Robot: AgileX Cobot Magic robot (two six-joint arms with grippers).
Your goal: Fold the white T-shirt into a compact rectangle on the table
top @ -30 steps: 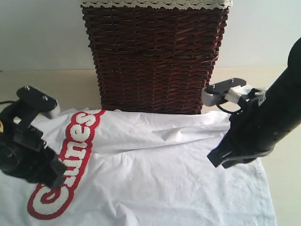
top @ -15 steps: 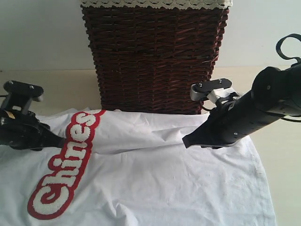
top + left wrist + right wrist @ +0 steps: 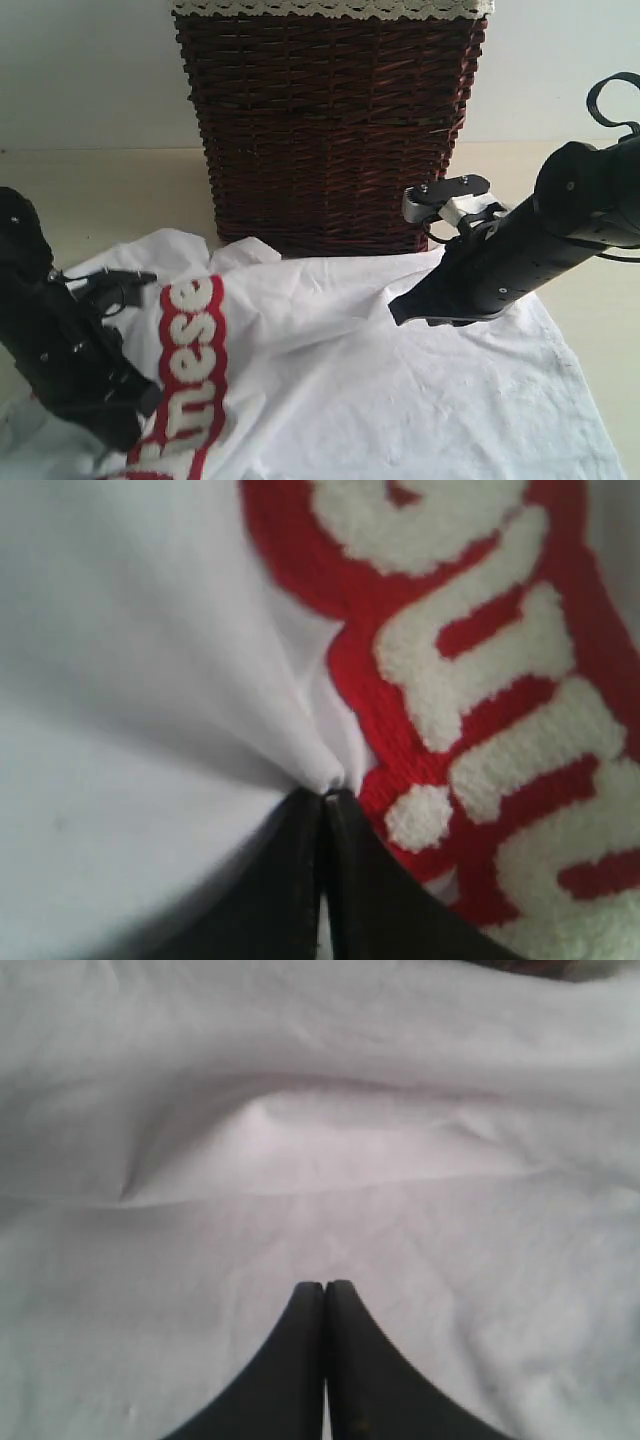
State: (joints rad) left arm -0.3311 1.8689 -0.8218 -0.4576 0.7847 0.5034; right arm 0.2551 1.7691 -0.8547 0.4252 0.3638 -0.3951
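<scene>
The white T-shirt (image 3: 380,390) lies wrinkled across the table (image 3: 100,190), its red-edged fuzzy lettering (image 3: 190,350) running down the left part. A raised fold of cloth bunches at the shirt's left side. My left gripper (image 3: 137,412) sits low at the front left, shut on a pinch of the shirt (image 3: 250,660) right beside the lettering (image 3: 470,680); the cloth puckers at the tips of this gripper (image 3: 325,798). My right gripper (image 3: 398,310) hovers over the shirt's upper middle, shut with nothing between its jaws; in its wrist view the gripper (image 3: 325,1288) stands over plain white fabric (image 3: 330,1150).
A tall dark wicker basket (image 3: 330,130) with white lace trim stands at the back centre, touching the shirt's far edge. Bare tabletop shows at the back left and along the right side (image 3: 600,300). A pale wall rises behind.
My left gripper has swung from the shirt's left edge toward the front, dragging the left part of the shirt with it; the lettering has shifted right and forward. The right arm has come down closer to the shirt.
</scene>
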